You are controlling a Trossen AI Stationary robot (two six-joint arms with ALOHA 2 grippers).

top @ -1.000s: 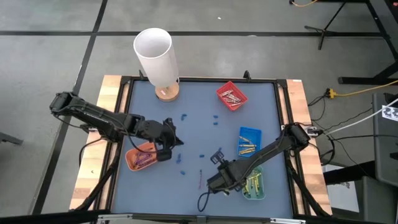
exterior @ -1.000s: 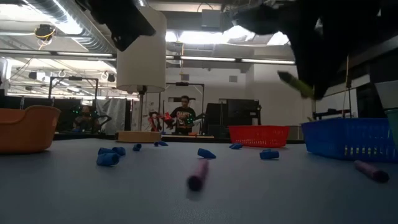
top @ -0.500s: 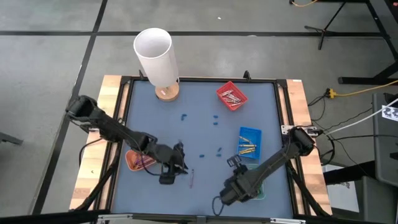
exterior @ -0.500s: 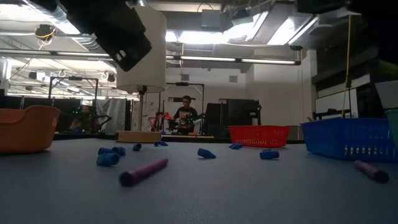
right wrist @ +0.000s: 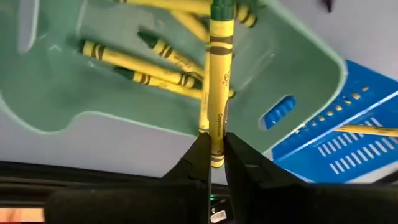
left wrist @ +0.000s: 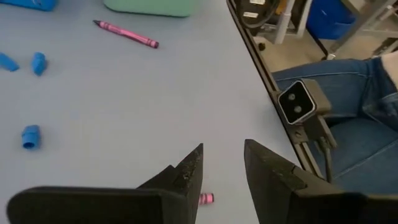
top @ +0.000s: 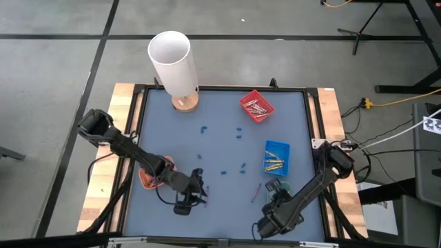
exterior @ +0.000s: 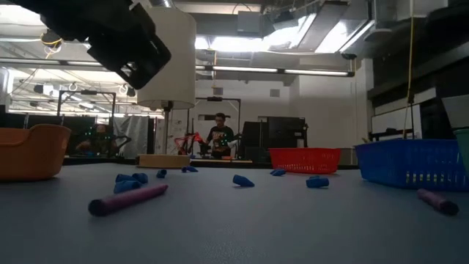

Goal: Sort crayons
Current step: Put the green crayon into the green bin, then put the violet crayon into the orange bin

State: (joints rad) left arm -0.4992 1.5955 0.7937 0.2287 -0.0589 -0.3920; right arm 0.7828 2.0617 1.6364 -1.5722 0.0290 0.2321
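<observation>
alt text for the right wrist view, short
The right gripper is shut on a yellow crayon, holding it by one end above a green tray that already contains several yellow crayons. A blue basket with another yellow crayon sits beside the tray on the grey table.

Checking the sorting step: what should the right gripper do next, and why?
Probably lower and open. The right gripper is shut on a yellow crayon, hanging over the green tray, which already holds yellow crayons.
</observation>
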